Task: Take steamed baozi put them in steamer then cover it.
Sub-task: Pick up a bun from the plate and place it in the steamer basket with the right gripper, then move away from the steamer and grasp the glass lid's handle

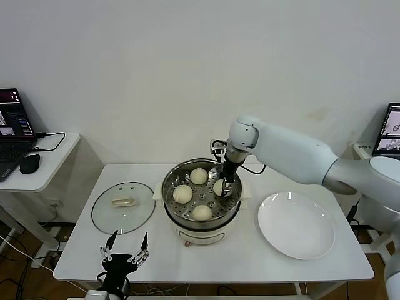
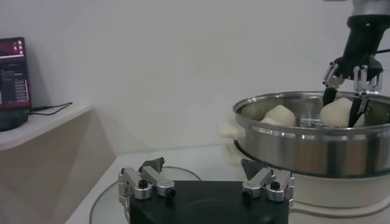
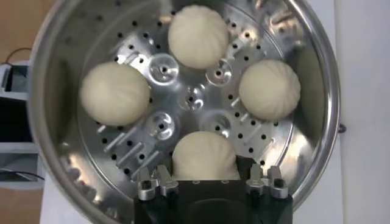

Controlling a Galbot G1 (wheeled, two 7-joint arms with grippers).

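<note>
**Last bun going down; the lid waits its turn**

All four steamed baozi [image 3: 203, 156] sit on the perforated tray inside the steamer [image 1: 201, 212]. Reading the pot as a clock face from the head view, they lie at roughly twelve, three, six and nine o'clock, well apart from one another. The right gripper [image 1: 224, 187] hangs straight down into the pot over the three o'clock bun, with a finger on either side of it. From its own wrist camera the fingers [image 3: 155, 185] flank that bun closely, but I cannot tell whether they are pressing it or have just let go; the bun looks to be resting on the tray either way. The white plate [image 1: 296, 247], out at three o'clock from the pot, has nothing on it.

So my reading is that the loading step is at its very end. What should follow is for the right arm to open fully and lift straight up, clear of the steel rim, without dragging the bun.

Then comes the covering. The cover [image 1: 124, 207] lies flat on the table at nine o'clock from the steamer, its cream bar handle facing up. The left gripper [image 1: 124, 249] waits near the table's front edge, just short of the lid, fingers spread wide and holding nothing. It is the nearer hand for the bar handle, and would need to carry the lid level across and seat it on the rim.
</note>
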